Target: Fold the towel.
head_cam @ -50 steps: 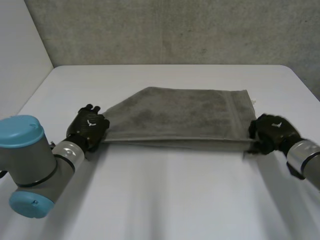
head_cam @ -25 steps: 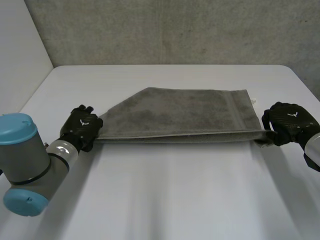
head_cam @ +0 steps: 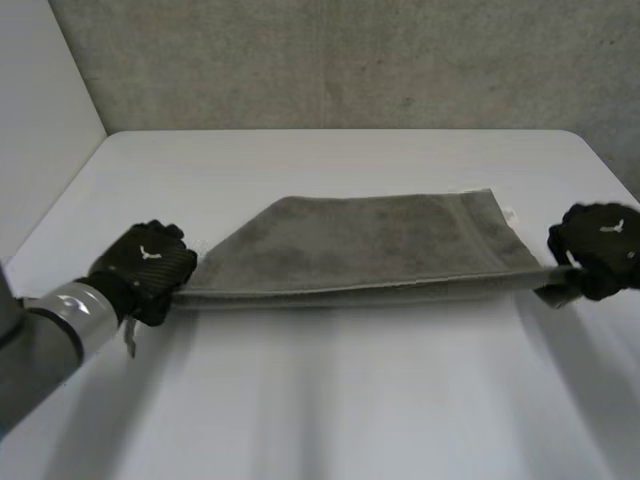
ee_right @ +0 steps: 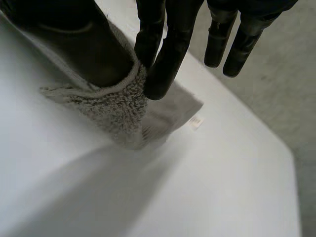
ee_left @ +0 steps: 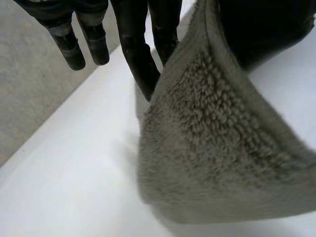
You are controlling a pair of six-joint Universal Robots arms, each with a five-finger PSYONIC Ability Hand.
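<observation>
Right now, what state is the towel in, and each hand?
Towel: near edge lifted, stretched taut between the hands; far part lying on the table.
Left hand: fingers pinching the towel's left corner.
Right hand: fingers pinching the towel's right corner.

No legible text; white tag [ee_right: 196, 122] on towel [ee_right: 111, 106] unreadable

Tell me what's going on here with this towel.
Two robot arms are folding a grey towel on a white table. The left hand pinches one end of its near edge, the right hand the other, with that edge stretched straight between them. The far part lies on the table.
</observation>
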